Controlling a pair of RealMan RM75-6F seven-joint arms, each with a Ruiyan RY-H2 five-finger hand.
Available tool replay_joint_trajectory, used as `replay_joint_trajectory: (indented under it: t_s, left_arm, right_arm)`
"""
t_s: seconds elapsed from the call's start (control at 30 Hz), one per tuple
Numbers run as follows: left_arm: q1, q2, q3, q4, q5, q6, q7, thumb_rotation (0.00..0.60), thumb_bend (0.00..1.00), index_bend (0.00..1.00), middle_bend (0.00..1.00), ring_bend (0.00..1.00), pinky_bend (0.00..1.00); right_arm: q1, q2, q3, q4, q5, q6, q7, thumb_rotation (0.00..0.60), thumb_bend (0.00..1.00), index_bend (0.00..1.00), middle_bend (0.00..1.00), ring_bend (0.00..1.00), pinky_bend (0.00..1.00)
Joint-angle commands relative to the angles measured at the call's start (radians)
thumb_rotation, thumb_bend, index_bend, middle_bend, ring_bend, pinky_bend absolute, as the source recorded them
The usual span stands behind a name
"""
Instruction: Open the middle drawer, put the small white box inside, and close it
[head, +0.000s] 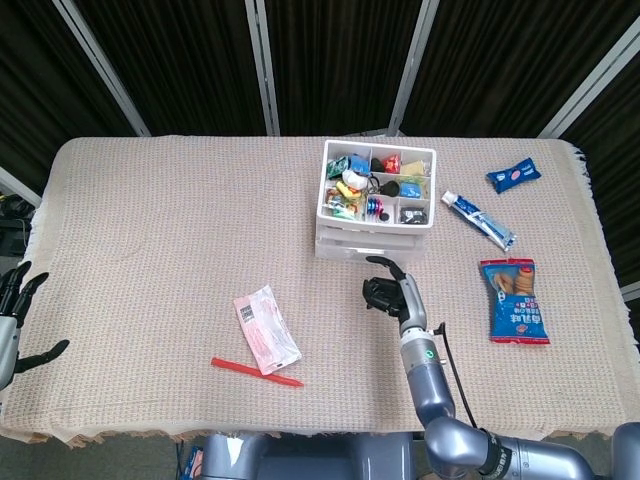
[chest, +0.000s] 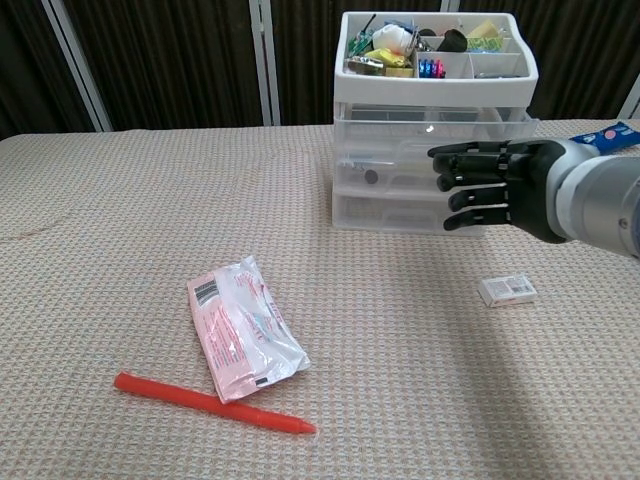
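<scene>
One woven beige tablecloth | black slatted backdrop | metal struts

No readable text anywhere: barcode stripes on the pink packet, print on the blue snack bag and toothpaste tube too small to make out.

Looks like a robot test lab, not a home: table under a beige woven cloth, black curtains with metal frame poles behind, random props scattered, e.g. toothpaste tube, snack packet, red pen.
</scene>
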Motion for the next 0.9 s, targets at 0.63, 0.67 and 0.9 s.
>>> replay_joint_trajectory:
  t_s: [0.63, 0.67, 0.9]
  left_arm:
    - [0.002, -0.012, 0.0, 0.013, 0.015, 0.017, 0.017, 0.6, 0.06, 0.12, 0.0, 0.0, 0.0]
    - [0.002, -0.013, 0.0, 0.013, 0.015, 0.017, 0.017, 0.6, 0.06, 0.12, 0.0, 0.0, 0.0]
    - [0.002, -0.012, 0.0, 0.012, 0.014, 0.014, 0.017, 0.6, 0.06, 0.12, 0.0, 0.0, 0.0]
  right_arm:
    - [-0.034, 0.077, -0.192, 0.039, -0.45, 0.223, -0.399, 0.6, 0.42, 0.24, 0.7, 0.68, 0.57]
    - [-0.031, 0.085, -0.188, 0.037, -0.432, 0.215, -0.42, 0.6, 0.42, 0.24, 0.7, 0.68, 0.57]
    - [-0.003, 0.116, -0.156, 0.049, -0.332, 0.171, -0.523, 0.6, 0.42, 0.28, 0.7, 0.68, 0.57]
